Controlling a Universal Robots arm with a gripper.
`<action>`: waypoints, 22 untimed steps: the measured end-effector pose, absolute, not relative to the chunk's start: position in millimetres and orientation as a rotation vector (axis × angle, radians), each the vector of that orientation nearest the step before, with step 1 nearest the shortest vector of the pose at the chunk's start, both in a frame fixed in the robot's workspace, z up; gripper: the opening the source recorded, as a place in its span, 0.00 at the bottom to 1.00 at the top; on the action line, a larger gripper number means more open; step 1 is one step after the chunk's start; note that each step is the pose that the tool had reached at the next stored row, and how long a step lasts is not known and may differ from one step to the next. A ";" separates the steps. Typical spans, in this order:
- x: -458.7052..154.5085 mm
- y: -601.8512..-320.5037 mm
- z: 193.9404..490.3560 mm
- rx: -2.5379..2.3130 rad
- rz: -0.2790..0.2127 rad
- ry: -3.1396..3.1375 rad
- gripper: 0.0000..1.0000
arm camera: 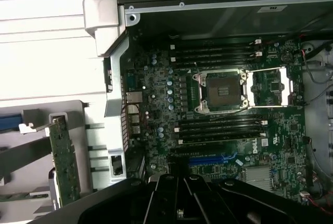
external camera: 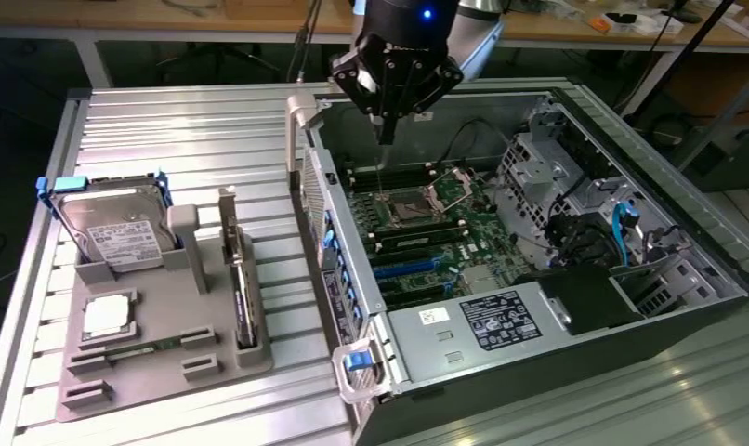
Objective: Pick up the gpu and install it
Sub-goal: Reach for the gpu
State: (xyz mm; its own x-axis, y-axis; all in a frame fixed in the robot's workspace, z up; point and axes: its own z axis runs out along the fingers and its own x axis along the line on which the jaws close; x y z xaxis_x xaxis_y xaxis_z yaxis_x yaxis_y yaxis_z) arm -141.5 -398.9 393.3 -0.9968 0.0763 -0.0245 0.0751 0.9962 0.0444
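The gpu [external camera: 240, 279] stands on edge in a slot of the grey holder [external camera: 164, 372] on the exterior view's left, outside the computer. The wrist view shows its green circuit board [arm camera: 65, 161]. My gripper [external camera: 384, 135] hangs above the far end of the open computer case [external camera: 672, 232], over the motherboard [external camera: 474, 228] near the memory slots, well apart from the gpu. Its fingers are shut together with nothing between them. In the wrist view the gripper [arm camera: 179, 195] points toward the blue expansion slots [arm camera: 210, 159].
The holder also carries a silver hard drive in a blue frame [external camera: 108, 228], a square processor [external camera: 108, 316] and a slim memory stick [external camera: 139, 351]. The open processor socket [external camera: 414, 203] lies mid-board. A power supply [external camera: 499, 321] and drive cages [external camera: 560, 177] crowd the case.
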 end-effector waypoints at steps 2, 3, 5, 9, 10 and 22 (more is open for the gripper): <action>-143.4 -398.9 393.3 0.118 0.068 3.113 0.11; -144.4 -398.9 393.3 0.118 0.068 3.113 0.11; -146.5 -398.9 393.3 0.118 0.068 3.112 0.11; -150.7 -398.9 393.3 0.118 0.068 3.113 0.11; -151.6 -398.9 393.3 0.118 0.068 3.113 0.11; -163.6 -399.0 393.3 0.118 0.068 3.113 0.11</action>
